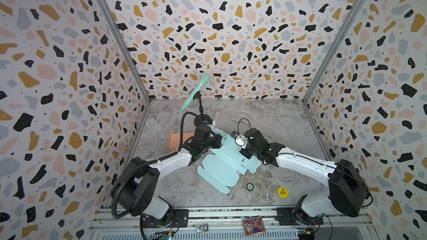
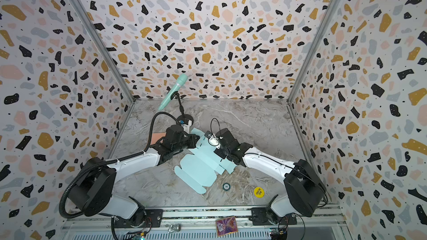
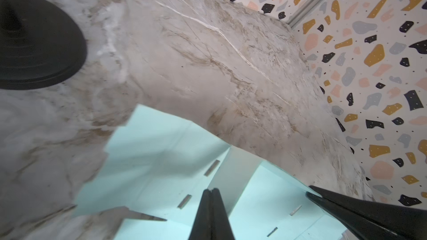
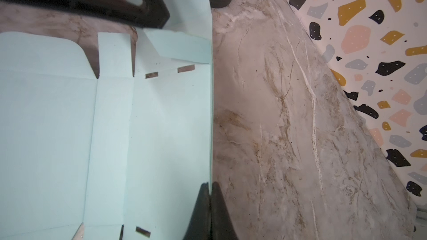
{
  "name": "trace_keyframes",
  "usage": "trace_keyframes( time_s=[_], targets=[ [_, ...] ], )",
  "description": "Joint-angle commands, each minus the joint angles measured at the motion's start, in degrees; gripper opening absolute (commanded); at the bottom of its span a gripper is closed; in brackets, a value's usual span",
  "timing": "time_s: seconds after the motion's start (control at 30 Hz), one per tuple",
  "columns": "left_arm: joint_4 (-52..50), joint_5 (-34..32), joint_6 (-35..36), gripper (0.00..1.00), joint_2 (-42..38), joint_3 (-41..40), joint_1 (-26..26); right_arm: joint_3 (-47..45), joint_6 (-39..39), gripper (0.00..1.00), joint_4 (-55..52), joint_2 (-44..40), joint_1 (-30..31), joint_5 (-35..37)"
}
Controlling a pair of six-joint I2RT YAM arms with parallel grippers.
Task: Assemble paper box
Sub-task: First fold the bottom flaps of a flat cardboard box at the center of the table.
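The pale mint die-cut paper box blank (image 1: 225, 162) lies mostly flat on the grey marble-pattern tabletop (image 1: 277, 121), between the two arms. The right gripper (image 4: 209, 187) is clenched on the blank's far edge panel, which appears folded upward. The left gripper (image 3: 211, 192) is closed, tips over the blank; whether it pinches paper cannot be told. Judged status: early stage. Slots (image 4: 151, 75) are unfilled; side walls, tabs and lid remain to be folded.
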Motion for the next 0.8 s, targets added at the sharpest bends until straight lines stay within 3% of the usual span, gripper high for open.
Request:
trace_keyframes(
  time_s=[0.0,0.2,0.4,0.77],
  targets=[
    [2.12,0.65,0.01,0.01,-2.92,-3.75,2.5,-0.48,-2.08,0.0,0.27,-1.1,1.47,3.13],
    [2.26,0.91,0.1,0.01,-7.39,-10.3,6.76,-0.79,-2.36,0.0,0.05,-1.38,2.3,4.86],
    [2.1,-0.65,1.24,0.01,-8.29,-14.57,7.05,-0.66,-2.81,0.0,0.01,-1.39,2.82,5.03],
    [7.53,-0.3,1.5,0.01,-2.11,-15.32,7.09,-1.8,-3.63,0.0,1.24,-2.69,3.78,4.61]
  ],
)
